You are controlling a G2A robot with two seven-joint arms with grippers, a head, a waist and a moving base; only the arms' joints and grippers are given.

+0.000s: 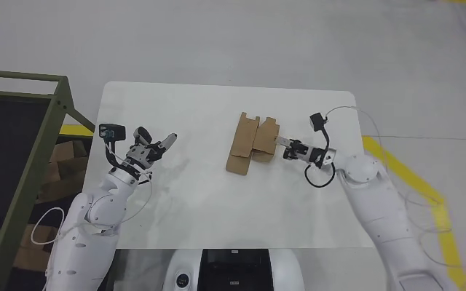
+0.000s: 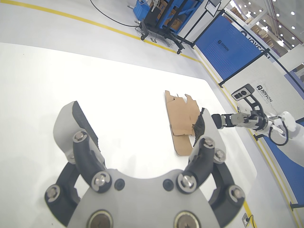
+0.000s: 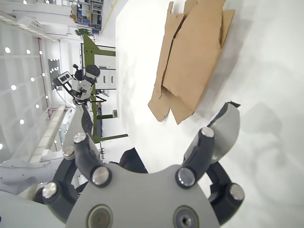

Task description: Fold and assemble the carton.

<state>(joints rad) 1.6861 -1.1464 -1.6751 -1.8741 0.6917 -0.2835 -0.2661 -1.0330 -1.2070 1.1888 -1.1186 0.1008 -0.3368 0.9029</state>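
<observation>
Off the left end of the white bench point(image 1: 211, 98) stands an olive-green metal frame point(image 1: 44, 84) with brown boxes point(image 1: 64, 161) on the floor below it. Over the left part of the bench, the left hand point(image 1: 156, 138) hangs above bare surface, its two dark-padded fingers point(image 2: 83, 122) spread wide apart with nothing between them, well apart from the carton.

The carton point(image 1: 251, 142) lies right of the bench's middle, plain brown corrugated board, still flattened. It reads as two overlapping strips: a longer one on the left running toward the robot, and a shorter one lying partly over it on the right. The far end is cut into notched flap tabs; the near end shows short flaps with slits between them. From the right wrist view the upper panel sits slightly raised, casting a shadow on the bench.

Just beside the carton's right edge is the right hand point(image 1: 285, 147), fingers apart and gripping nothing; neither fingertip touches the board.
</observation>
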